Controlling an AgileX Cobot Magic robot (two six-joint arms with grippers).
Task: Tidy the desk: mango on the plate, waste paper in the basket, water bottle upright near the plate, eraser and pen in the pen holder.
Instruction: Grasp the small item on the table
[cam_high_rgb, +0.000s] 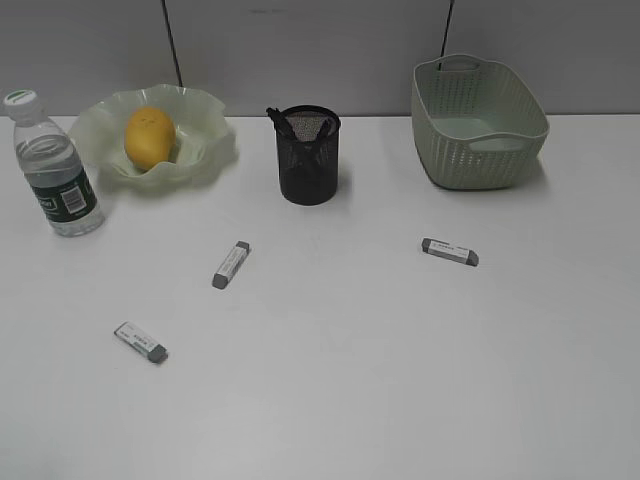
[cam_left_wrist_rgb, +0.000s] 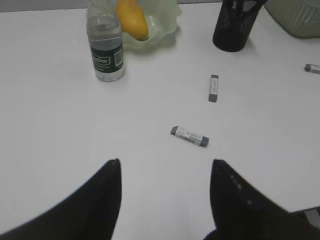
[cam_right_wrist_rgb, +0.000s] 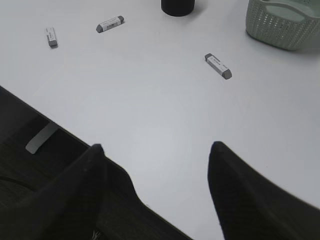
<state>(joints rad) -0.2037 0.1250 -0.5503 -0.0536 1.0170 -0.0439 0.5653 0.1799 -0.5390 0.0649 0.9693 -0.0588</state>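
The desk (cam_high_rgb: 400, 380) is plain white, smooth and matt. The plate (cam_high_rgb: 205, 150) looks like pale green translucent plastic, faintly glossy along its wavy rim, and the mango (cam_high_rgb: 150, 137) in it has a smooth yellow-orange skin. The water bottle (cam_high_rgb: 55, 165) is clear plastic with a white cap and a dark printed label. The pen holder (cam_high_rgb: 308, 160) is black wire mesh. The basket (cam_high_rgb: 478, 125) is matt pale green plastic moulded in a woven pattern

The white desk (cam_high_rgb: 400, 380) is holding a bottle (cam_high_rgb: 55, 170), a green plate (cam_high_rgb: 205, 140), a mesh pen holder (cam_high_rgb: 308, 160), a basket (cam_high_rgb: 478, 125) and three erasers (cam_high_rgb: 231, 264) lying loose.
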